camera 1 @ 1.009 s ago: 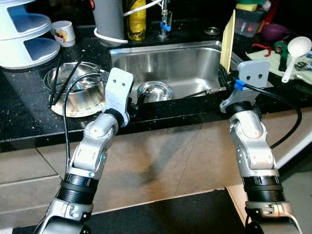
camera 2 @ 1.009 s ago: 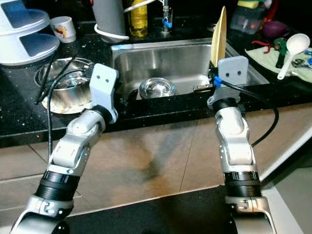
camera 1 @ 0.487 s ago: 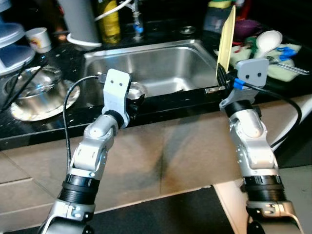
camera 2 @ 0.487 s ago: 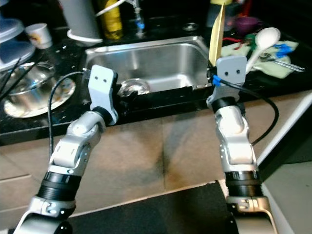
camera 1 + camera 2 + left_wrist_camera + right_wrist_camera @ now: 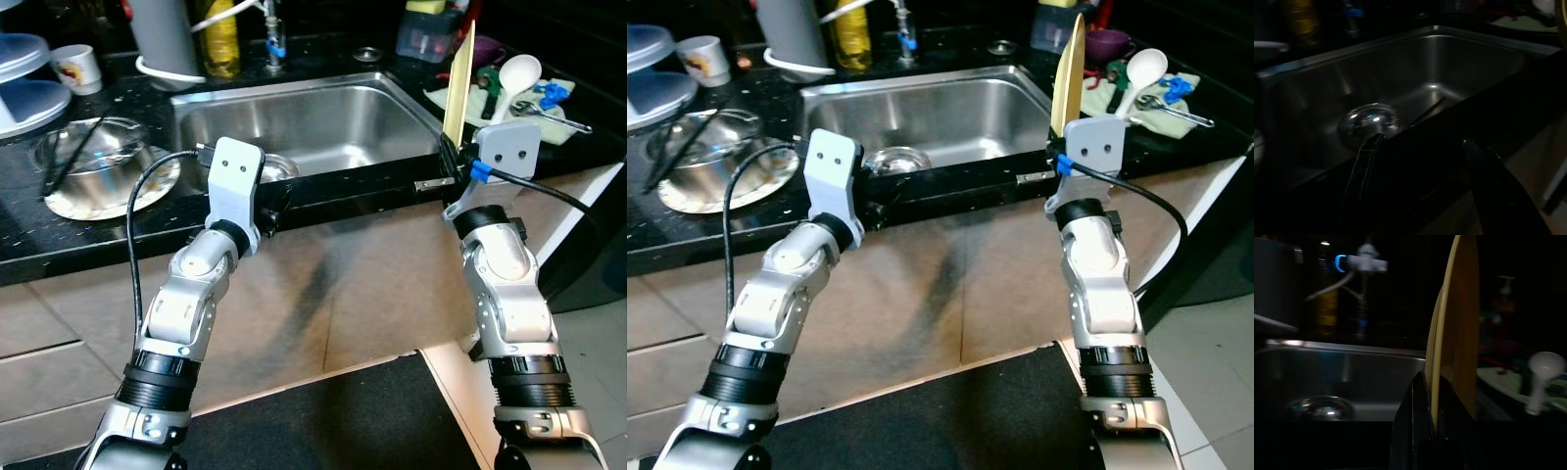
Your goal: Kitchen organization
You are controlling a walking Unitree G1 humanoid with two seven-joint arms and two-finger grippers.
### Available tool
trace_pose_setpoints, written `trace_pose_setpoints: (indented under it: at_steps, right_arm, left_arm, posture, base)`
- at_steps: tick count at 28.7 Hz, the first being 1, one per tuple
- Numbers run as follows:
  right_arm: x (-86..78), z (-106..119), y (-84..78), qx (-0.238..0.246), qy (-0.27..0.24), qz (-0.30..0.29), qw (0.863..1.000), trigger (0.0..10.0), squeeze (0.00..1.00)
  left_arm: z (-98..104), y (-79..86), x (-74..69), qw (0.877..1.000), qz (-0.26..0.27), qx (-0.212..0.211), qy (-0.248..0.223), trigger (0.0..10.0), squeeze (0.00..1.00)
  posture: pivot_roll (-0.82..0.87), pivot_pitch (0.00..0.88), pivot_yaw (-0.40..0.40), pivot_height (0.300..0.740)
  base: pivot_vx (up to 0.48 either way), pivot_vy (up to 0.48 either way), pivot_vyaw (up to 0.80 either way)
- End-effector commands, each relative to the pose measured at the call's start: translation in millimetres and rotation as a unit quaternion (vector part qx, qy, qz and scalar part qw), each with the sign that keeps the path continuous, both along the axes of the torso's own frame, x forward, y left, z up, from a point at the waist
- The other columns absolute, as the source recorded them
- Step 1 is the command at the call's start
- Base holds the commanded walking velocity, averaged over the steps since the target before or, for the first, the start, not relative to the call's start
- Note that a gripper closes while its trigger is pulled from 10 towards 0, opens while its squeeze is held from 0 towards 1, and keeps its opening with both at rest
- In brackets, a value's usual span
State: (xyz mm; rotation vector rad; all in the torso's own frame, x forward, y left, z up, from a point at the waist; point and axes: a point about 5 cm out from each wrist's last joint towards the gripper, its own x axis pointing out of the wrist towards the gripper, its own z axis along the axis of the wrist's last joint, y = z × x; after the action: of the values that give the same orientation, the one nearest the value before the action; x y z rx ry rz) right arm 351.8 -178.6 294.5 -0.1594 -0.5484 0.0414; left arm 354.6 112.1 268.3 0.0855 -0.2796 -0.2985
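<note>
Two grippers stand at the counter's front edge: the right gripper [image 5: 1432,431] has its fingers pinched on the lower rim of a yellow plate [image 5: 1069,69] held upright on edge, and the left gripper [image 5: 1422,147] hangs with its fingers spread and nothing between them, just short of the black countertop [image 5: 88,235]. Against the pictures of a second ago the whole scene has slid, so the camera has turned toward the robot's right; the plate sits in the right jaws exactly as it did, and the steel sink [image 5: 392,98] and its contents have not moved. The robot is holding the plate by the sink's front edge, though its destination cannot be told. The head views give the layout: a steel bowl on a plate [image 5: 98,171] lies well off past the left jaws. The left wrist view adds a small steel bowl [image 5: 1369,120] on the sink floor, just beyond its fingertips [image 5: 1369,147]. The right wrist view shows the plate's thin edge rising straight from the grip, with the faucet [image 5: 1364,264] behind.
</note>
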Motion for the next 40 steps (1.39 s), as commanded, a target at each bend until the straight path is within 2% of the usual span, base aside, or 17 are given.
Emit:
trace_pose_setpoints:
  at_steps: [1,9,13,19,27,40]
  right_arm:
    - [0.8,-6.6,-1.4,0.003,0.015,0.0,1.0,10.0,0.0]
    - [1.0,-8.1,-1.6,0.006,0.018,-0.002,1.0,10.0,0.0]
    - [1.4,-7.1,-2.5,0.007,0.018,-0.004,1.0,10.0,0.0]
    - [1.9,-6.5,-4.4,0.007,0.018,-0.01,1.0,10.0,0.0]
    - [4.1,-6.0,-7.5,0.006,0.022,-0.021,1.0,10.0,0.0]
    - [4.8,-2.0,-6.3,0.009,0.014,-0.017,1.0,10.0,0.0]
  left_arm:
    - [-2.9,1.9,-0.2,1.0,0.005,0.004,0.002,10.0,0.0]
    - [-3.7,-0.5,-0.4,1.0,-0.003,0.006,0.007,10.0,0.0]
    - [-3.7,-1.6,2.3,1.0,-0.001,0.025,0.009,10.0,0.0]
    - [-2.3,-5.1,3.3,1.0,-0.016,0.027,0.004,10.0,0.0]
    - [-4.0,-15.1,8.5,0.997,-0.047,0.053,0.014,10.0,0.0]
    - [1.6,-22.0,13.4,0.997,-0.067,0.046,0.003,10.0,0.0]
  posture:
    - [-0.11,0.19,0.01,0.74]
    - [-0.1,0.191,0.013,0.74]
    - [-0.1,0.196,0.014,0.74]
    - [-0.11,0.199,0.014,0.74]
    - [-0.1,0.2,0.011,0.74]
    - [-0.1,0.202,0.012,0.74]
  base:
    - [0.0,0.0,0.0]
    - [0.0,0.0,0.0]
    - [0.0,0.0,0.0]
    - [0.0,0.0,0.0]
    - [0.257,0.0,0.0]
    - [0.322,0.0,0.0]
